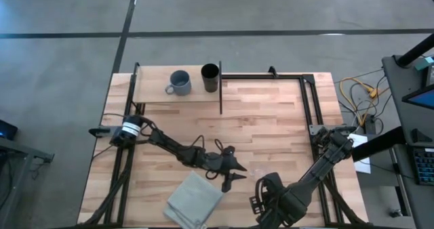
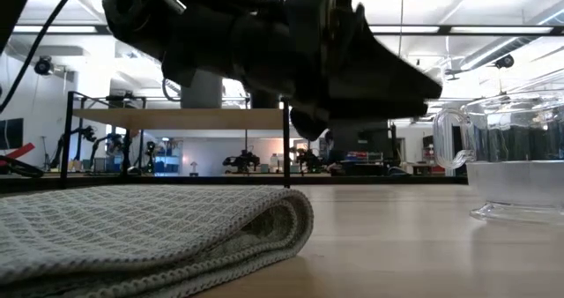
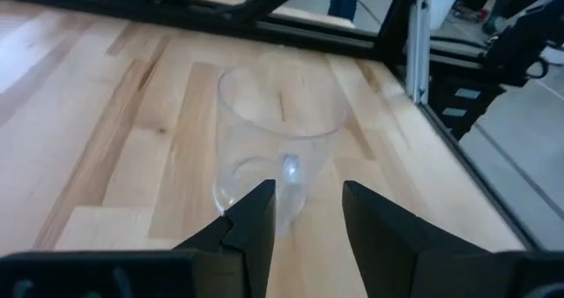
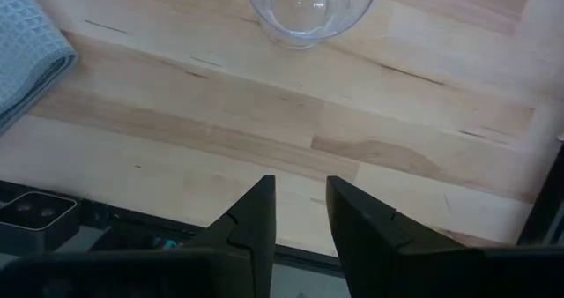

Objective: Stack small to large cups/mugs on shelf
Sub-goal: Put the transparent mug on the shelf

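Observation:
A small clear glass cup (image 3: 278, 126) stands upright on its base on the tabletop, near the middle of the front half; it also shows at the low view's right (image 2: 515, 166). My left gripper (image 3: 304, 201) reaches nearly level from the table's left, open, its fingertips just short of the glass cup's near wall. A blue-grey mug (image 1: 179, 82) and a black cup (image 1: 210, 78) stand side by side on the pale wooden shelf (image 1: 156, 93) at the far left. My right gripper (image 4: 300, 197) hangs open near the front edge, pointing down at bare wood.
A folded grey cloth (image 1: 195, 200) lies at the table's front, left of my right gripper, and fills the low view's foreground (image 2: 150, 227). Black metal frame rails (image 1: 312, 107) run along the table's far and right edges. Bare wood lies between the glass cup and the shelf.

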`<state>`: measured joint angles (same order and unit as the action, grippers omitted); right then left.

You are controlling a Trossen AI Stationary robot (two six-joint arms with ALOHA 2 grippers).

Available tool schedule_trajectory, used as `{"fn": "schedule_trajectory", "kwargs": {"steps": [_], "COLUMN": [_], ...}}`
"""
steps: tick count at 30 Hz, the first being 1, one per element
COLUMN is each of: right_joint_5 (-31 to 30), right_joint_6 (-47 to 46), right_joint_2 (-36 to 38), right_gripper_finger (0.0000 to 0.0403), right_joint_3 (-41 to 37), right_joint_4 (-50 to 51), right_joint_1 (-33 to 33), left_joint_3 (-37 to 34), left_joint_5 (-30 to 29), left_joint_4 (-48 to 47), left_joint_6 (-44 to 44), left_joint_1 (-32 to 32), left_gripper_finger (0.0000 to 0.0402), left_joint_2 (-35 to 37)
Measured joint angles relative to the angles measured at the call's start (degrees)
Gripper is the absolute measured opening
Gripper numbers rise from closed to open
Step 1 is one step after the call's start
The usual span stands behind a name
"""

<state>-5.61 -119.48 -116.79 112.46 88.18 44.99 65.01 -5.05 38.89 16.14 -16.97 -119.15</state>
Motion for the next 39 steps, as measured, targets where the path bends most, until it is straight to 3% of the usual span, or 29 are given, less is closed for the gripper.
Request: {"fn": "schedule_trajectory", "kwargs": {"steps": [30,39], "right_joint_5": [0.0,0.0], "right_joint_6": [-0.07,-0.05], "right_joint_2": [0.04,0.07], "right_gripper_finger": [0.0097,0.0097], "right_joint_3": [0.0,0.02], "right_joint_4": [-0.11,-0.18], "right_joint_1": [0.0,0.02], "left_joint_3": [2.57,5.68], "left_joint_5": [-1.49,-1.3], "left_joint_4": [-0.96,-0.79], "left_joint_6": [-0.48,0.02], "left_joint_1": [0.59,0.61], "left_gripper_finger": [0.012,0.012], "left_joint_2": [-0.83,-5.31]}}
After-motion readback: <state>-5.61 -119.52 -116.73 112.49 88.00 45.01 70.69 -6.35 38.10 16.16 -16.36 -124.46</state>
